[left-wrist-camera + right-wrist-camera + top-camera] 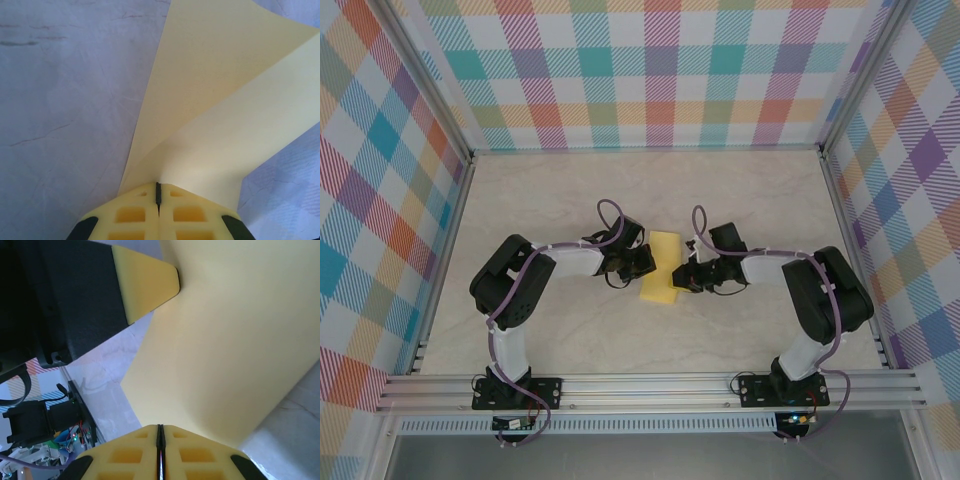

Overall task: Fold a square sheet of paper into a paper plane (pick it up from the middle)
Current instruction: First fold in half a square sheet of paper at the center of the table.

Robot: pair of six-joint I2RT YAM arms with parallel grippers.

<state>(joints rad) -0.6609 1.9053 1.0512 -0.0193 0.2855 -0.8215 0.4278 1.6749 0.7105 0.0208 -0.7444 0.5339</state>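
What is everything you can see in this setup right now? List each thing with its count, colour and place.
square sheet of paper: one, yellow, mid-table, bent, held between both grippers
table: one, pale marbled, under everything
checked walls: three, multicoloured, at left, back and right
metal rail: one, silver, near edge
left arm, right arm: two, black and white, based at the rail
left gripper: one, yellow fingers, shut on the paper
right gripper: one, yellow fingers, shut on the paper

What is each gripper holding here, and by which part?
Both grip the thin yellow paper sheet: left gripper pinches its left edge, right gripper its right edge.
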